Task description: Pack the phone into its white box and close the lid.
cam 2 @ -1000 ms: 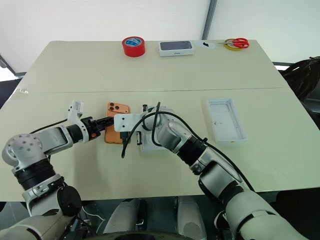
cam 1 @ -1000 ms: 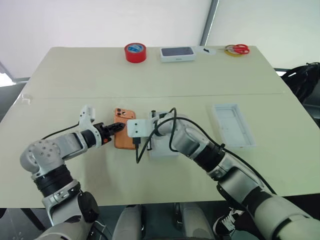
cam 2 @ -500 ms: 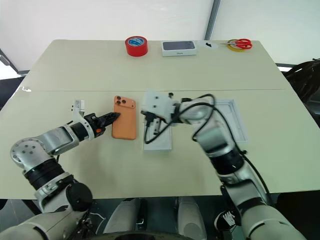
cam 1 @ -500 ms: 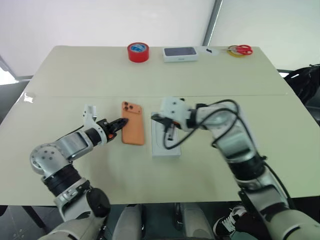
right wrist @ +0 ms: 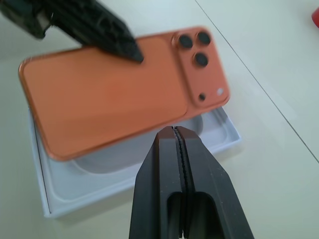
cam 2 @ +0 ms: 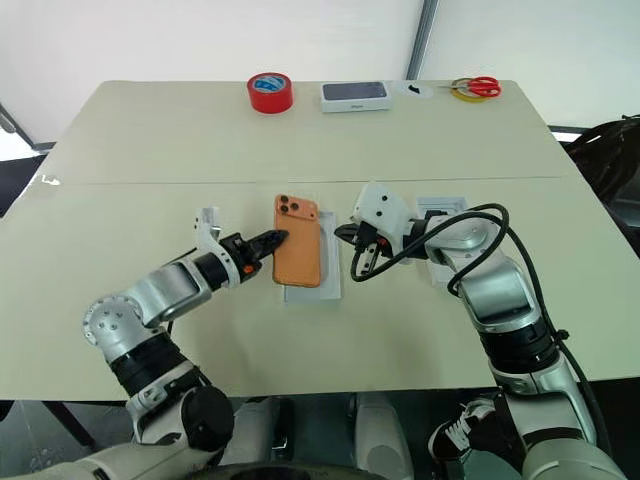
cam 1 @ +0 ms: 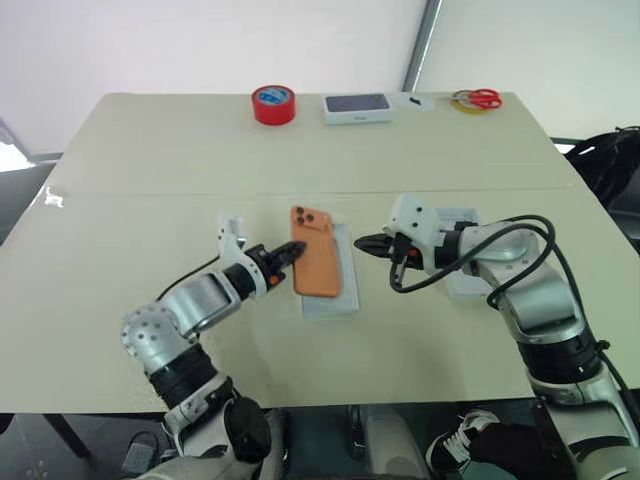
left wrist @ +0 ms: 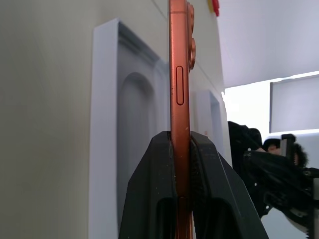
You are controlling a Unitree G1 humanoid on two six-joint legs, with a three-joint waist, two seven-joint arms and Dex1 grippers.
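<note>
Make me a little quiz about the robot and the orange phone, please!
1. True or false: the left claw is shut on the phone.
2. What lies under the phone? A) red tape roll B) white box C) scissors
3. Is the right claw open or shut?

Key:
1. True.
2. B, the white box.
3. Shut and empty, beside the phone.

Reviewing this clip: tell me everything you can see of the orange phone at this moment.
The phone is a slim orange slab with rounded corners, back up, three dark lenses clustered at its far corner. The left wrist view shows a long side button on its edge. The left gripper is shut on its left edge, holding it above the white box, apparently clear of the moulded insert. The right gripper, shut, sits just right of it, not touching.
</note>
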